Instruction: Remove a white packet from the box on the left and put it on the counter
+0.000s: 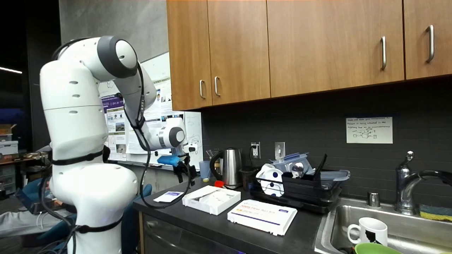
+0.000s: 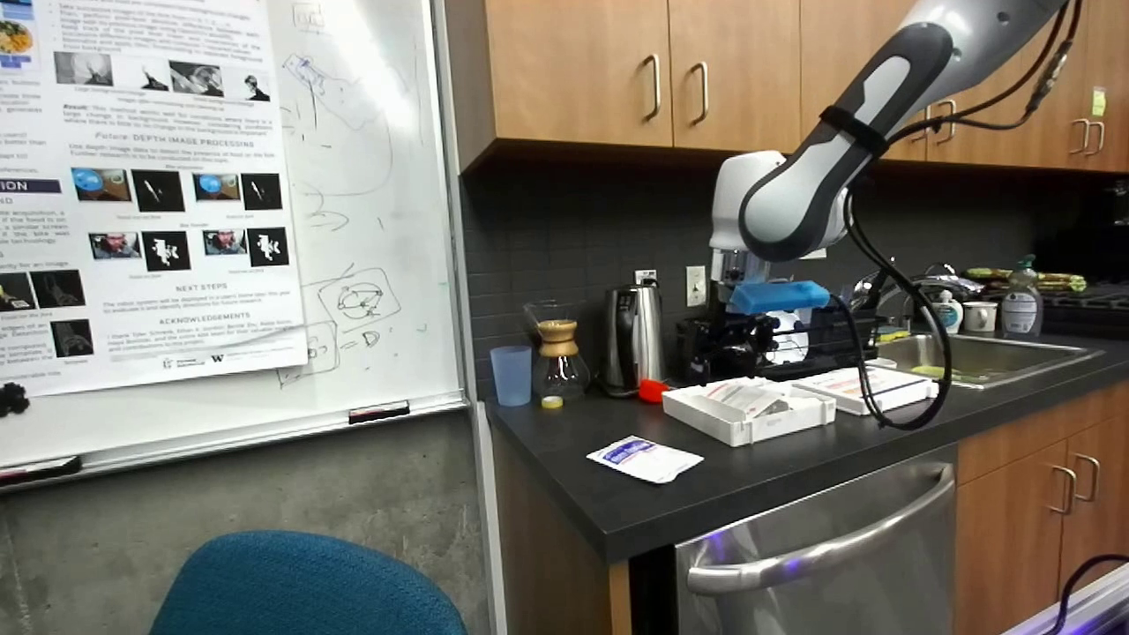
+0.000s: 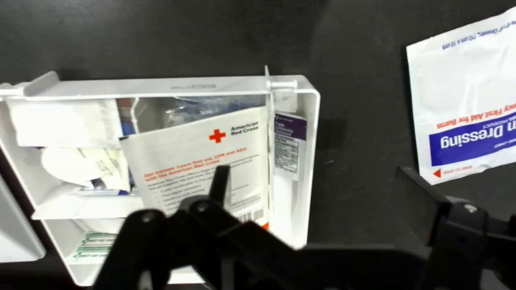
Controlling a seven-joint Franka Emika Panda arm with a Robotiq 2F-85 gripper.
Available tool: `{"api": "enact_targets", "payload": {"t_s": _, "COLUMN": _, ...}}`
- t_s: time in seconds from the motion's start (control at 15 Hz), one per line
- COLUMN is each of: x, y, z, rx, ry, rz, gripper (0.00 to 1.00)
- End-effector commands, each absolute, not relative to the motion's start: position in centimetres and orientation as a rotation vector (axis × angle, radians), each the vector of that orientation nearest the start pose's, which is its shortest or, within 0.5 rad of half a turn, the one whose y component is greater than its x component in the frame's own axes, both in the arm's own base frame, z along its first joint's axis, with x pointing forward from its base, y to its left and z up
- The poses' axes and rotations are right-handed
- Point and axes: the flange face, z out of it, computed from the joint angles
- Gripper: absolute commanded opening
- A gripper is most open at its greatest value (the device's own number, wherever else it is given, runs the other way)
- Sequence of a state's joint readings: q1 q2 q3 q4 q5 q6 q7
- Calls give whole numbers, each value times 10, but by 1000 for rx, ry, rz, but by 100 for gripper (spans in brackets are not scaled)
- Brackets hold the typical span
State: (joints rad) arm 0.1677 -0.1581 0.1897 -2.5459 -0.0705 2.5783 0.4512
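Note:
The box point(image 1: 200, 208) is a shallow white tray on the dark counter point(image 2: 564, 463); it also shows in the wrist view point(image 3: 161, 86). It holds several packets, among them a white packet point(image 3: 66, 125) at its left end, and a Red Cross booklet point(image 3: 193, 149) on top. Another white packet point(image 3: 463, 88) with a blue band lies flat on the counter beside the box, near the counter's end; it shows in both exterior views point(image 1: 169, 197) point(image 2: 646, 459). My gripper point(image 3: 312, 171) is open and empty, above the counter. In the wrist view one finger overlaps the booklet, the other is near the loose packet.
A wider flat white box point(image 1: 263, 215) lies beside the tray. Behind stand a steel kettle point(image 1: 232, 165), a red scoop point(image 2: 653, 391), a blue cup point(image 2: 512, 375) and a loaded black dish rack point(image 1: 303, 192). A sink point(image 1: 326, 225) is beyond. Wooden cabinets point(image 1: 240, 53) hang above.

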Motion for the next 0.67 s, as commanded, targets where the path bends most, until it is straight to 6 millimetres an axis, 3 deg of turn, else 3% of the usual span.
{"api": "enact_targets", "payload": {"t_s": 0.0, "x": 413, "y": 141, "z": 362, "rx": -3143, "ry": 102, "rz": -342, "gripper": 100}}
{"api": "enact_targets", "payload": {"t_s": 0.6, "x": 393, "y": 102, "z": 396, "rx": -3150, "ry": 166, "rz": -364, "gripper": 100}}
